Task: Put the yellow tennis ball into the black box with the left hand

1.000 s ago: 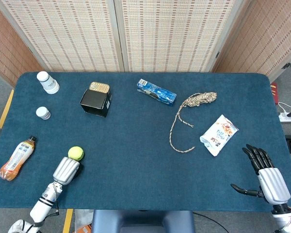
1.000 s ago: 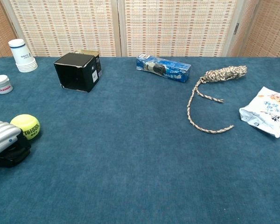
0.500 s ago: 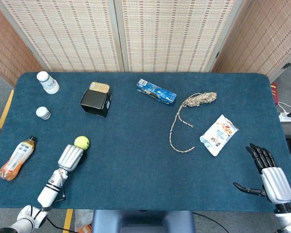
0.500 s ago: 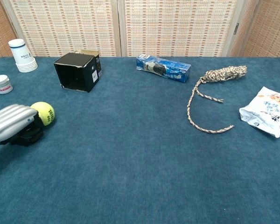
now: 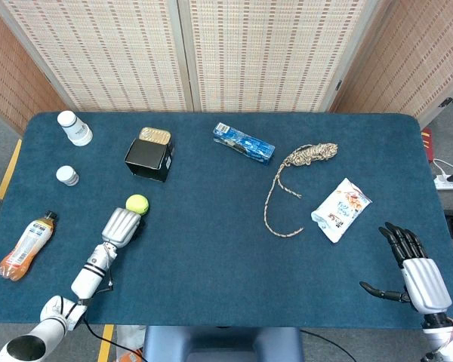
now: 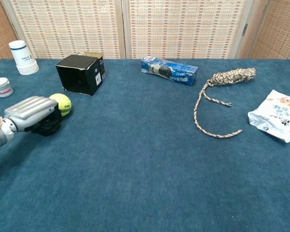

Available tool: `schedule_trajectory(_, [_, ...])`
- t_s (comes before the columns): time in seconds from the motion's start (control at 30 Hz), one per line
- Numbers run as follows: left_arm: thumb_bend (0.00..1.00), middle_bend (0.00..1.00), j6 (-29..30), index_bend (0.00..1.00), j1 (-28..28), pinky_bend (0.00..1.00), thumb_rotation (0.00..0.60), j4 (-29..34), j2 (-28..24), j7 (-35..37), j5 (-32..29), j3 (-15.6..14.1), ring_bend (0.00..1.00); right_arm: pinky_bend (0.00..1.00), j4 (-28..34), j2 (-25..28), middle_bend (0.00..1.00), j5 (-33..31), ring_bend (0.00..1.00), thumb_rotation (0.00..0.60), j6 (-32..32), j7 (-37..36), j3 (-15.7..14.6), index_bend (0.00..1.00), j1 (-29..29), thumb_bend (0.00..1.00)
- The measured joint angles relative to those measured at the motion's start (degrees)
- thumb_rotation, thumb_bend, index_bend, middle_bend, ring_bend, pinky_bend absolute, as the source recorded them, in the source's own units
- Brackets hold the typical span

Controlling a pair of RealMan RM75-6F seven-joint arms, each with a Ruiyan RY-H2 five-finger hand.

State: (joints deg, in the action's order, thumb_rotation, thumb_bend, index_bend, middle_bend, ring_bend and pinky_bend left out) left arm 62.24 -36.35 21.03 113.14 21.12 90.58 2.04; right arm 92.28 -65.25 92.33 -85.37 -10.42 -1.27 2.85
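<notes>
The yellow tennis ball (image 5: 137, 203) (image 6: 63, 104) sits at the tip of my left hand (image 5: 121, 225) (image 6: 33, 112), which pushes it with dark fingers curled under the silver back. Hand and ball are at the table's left, a short way in front of the black box (image 5: 149, 159) (image 6: 80, 74). The box lies on its side with its open face turned toward the near left. My right hand (image 5: 415, 271) hovers above the near right corner, fingers spread and holding nothing; only the head view shows it.
A gold tin (image 5: 155, 135) touches the box's far side. White cups (image 5: 75, 128), a small white jar (image 5: 67, 176) and an orange bottle (image 5: 26, 246) line the left edge. A blue packet (image 5: 244, 143), a rope (image 5: 294, 181) and a snack bag (image 5: 340, 209) lie to the right.
My left hand has rolled the ball forward and to the right, from the near left edge toward the black box. The right hand has barely shifted.
</notes>
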Motion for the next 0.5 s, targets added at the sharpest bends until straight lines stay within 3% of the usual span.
schedule_trajectory(0.5, [0.68, 1.0, -4.5, 1.0, -5.3, 1.0, 0.6, -3.0, 2.0, 3.2, -3.3, 2.6, 1.0, 0.0, 0.1, -0.3, 0.0, -2.1, 0.0, 0.544, 1.9, 0.6, 0.7, 0.0, 0.6, 0.0])
